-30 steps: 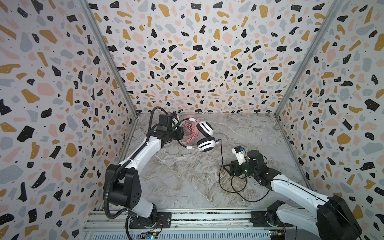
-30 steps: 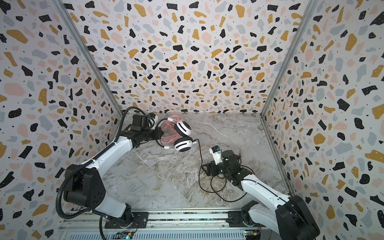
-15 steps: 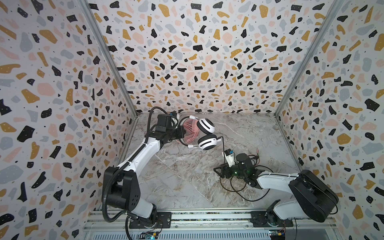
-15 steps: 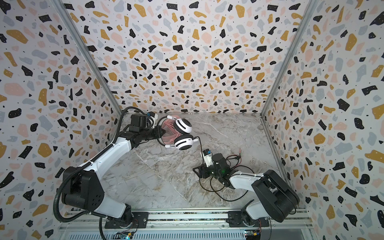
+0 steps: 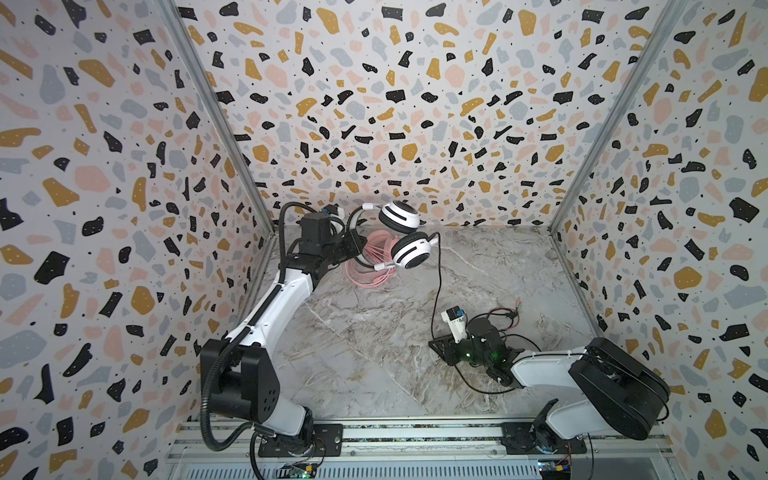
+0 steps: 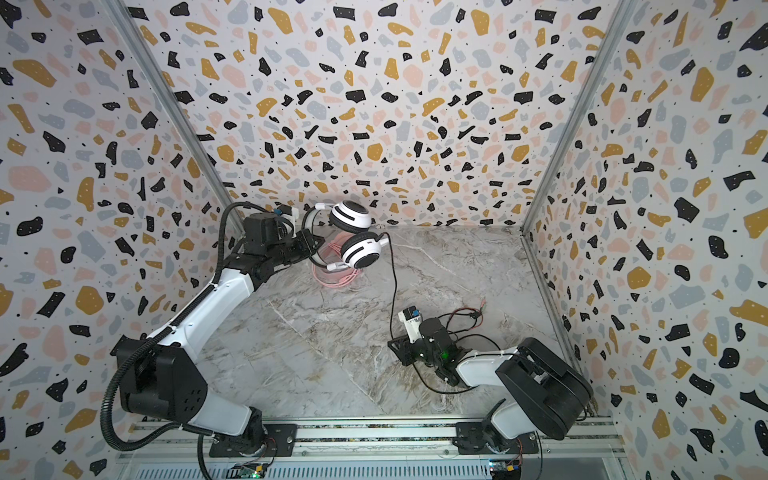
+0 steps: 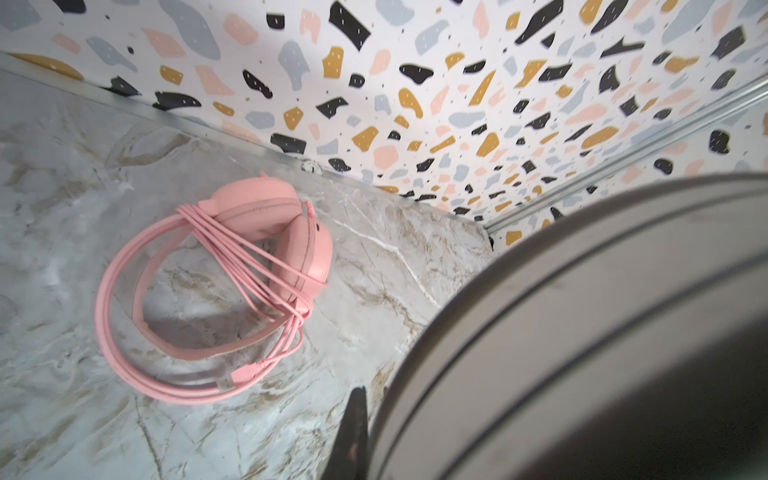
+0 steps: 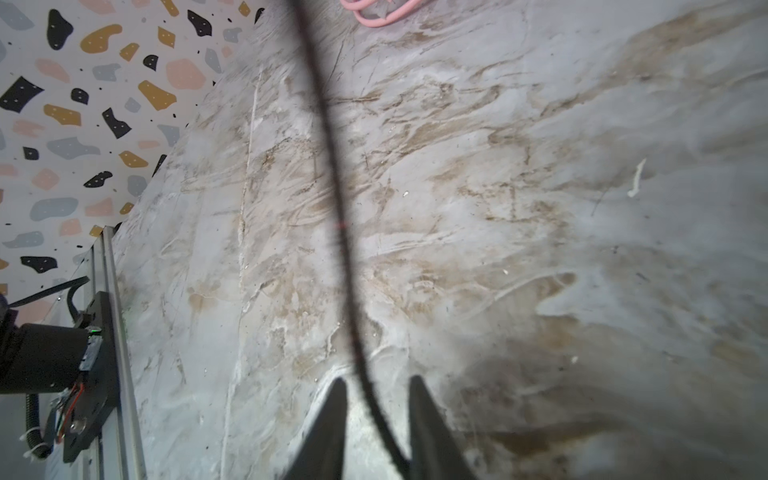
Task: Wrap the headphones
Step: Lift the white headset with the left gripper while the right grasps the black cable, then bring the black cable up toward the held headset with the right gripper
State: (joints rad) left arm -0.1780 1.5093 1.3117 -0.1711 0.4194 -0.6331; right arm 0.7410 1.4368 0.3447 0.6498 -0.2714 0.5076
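Observation:
The white-and-black headphones [image 5: 411, 249] [image 6: 360, 249] hang above the back left of the table. My left gripper [image 5: 353, 246] [image 6: 309, 245] is shut on their headband [image 7: 582, 332], which fills much of the left wrist view beside one dark finger [image 7: 354, 432]. Their black cable [image 5: 436, 299] [image 6: 392, 291] drops from the lower earcup to my right gripper [image 5: 439, 347] [image 6: 397, 347], low over the table. In the right wrist view the cable [image 8: 332, 166] runs between the narrowed fingers of that gripper [image 8: 376, 382], closing on it. The pink headphones [image 7: 270, 232] [image 5: 370, 272] lie beneath, their cable wound round them.
Loose loops of black cable [image 5: 505, 328] with its coloured plugs [image 5: 515, 307] lie beside my right arm. Patterned walls close in the left, back and right. A metal rail [image 5: 415, 436] runs along the front, carrying both arm bases [image 8: 41, 357].
My left gripper has lifted the white-and-black headphones higher and off the pink pair. My right gripper has moved left and lower, and its jaws are closing around the black cable.

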